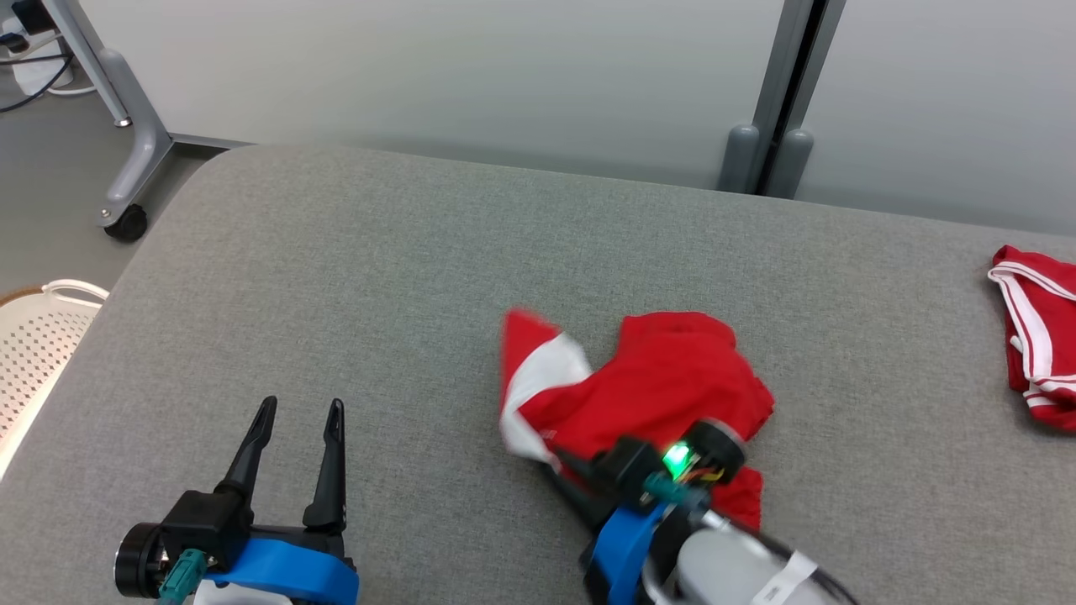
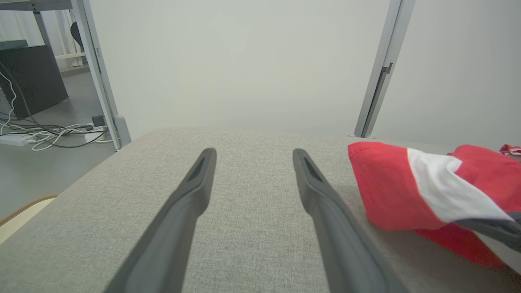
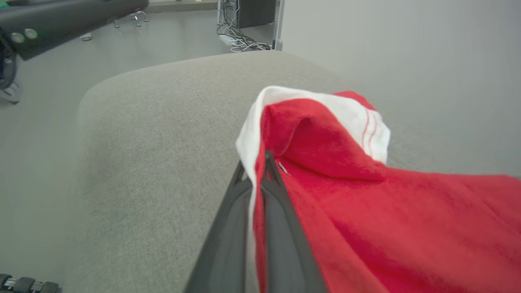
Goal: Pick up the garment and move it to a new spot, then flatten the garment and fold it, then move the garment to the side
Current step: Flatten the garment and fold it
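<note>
No readable text, label, brand, number or sign anywhere.

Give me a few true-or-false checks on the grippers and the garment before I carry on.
1. The right gripper is shut on the garment. True.
2. The left gripper grips the garment too. False: it is open and empty, away from the cloth.
3. The garment lies flat and folded. False: it is bunched up on the padded surface.
4. A second red garment lies at the surface's right edge. True.
5. The basket stands on the padded surface. False: it sits beyond the surface's left edge.
</note>
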{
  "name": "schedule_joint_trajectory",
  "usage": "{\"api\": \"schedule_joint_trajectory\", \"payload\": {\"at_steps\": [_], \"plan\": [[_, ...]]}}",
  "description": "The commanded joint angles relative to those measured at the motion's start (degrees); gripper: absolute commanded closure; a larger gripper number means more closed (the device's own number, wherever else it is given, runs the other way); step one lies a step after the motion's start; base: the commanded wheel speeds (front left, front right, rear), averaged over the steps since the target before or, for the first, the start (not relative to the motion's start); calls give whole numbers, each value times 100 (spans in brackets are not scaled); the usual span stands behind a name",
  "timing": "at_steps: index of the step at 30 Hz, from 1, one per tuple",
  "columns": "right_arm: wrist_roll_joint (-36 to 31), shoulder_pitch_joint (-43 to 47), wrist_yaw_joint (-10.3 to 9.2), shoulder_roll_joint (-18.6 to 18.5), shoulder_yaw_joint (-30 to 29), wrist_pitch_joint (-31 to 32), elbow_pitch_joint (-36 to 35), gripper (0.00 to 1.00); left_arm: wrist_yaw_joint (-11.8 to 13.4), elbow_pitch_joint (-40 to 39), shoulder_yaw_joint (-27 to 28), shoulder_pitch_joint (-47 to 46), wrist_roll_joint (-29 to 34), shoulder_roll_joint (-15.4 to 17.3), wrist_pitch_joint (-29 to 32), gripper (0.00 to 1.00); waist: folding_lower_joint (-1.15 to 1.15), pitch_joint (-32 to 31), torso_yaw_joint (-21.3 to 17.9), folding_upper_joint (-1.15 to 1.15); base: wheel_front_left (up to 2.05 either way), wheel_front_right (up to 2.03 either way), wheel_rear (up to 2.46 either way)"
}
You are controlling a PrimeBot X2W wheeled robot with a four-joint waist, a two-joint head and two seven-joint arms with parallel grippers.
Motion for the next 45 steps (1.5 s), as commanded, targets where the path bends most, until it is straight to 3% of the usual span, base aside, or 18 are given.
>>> {"api": "schedule_joint_trajectory", "payload": {"at_steps": [1,4,5,6,7,15,18,25,32,36,45], "plan": [[88,123,1,-27,290,51,-120,100,-8,1,23,-31,-2,-1,-26,0,0,12,11,0,0,0,0],[242,326,2,-21,962,181,-294,100,-8,29,37,-30,-7,-15,-26,0,0,-2,5,0,0,0,0],[301,340,0,-24,1083,187,-335,75,-8,40,42,-25,-5,-20,-26,0,0,-15,-3,0,0,0,0],[342,354,1,-29,1204,189,-367,20,-8,48,52,-14,-6,-25,-26,0,0,-29,-19,0,0,0,0],[387,387,1,-25,1290,185,-387,0,-8,51,58,0,-10,-29,-26,0,0,-45,-40,0,0,0,0],[284,547,1,-23,1076,-32,-359,0,-8,35,141,125,10,-51,-26,0,0,-196,-305,0,0,0,0],[162,634,1,-93,537,-85,-466,0,-8,20,169,147,17,-46,-26,0,0,-225,-390,0,0,0,0],[-227,1092,2,-645,-1186,-105,-1101,0,-8,-59,263,230,35,-1,-26,0,0,-214,-559,0,0,0,0],[-417,1624,1,-930,-2011,-42,-1412,0,-8,-87,259,205,48,23,-26,0,0,-152,-609,0,0,0,0],[-354,1935,1,-908,-2074,167,-1512,0,-8,-100,242,149,41,35,-26,0,0,-99,-596,0,0,0,0],[-180,2101,1,-708,-1615,560,-1214,0,-8,-46,183,26,6,39,-26,0,0,10,-453,0,0,0,0]]}}
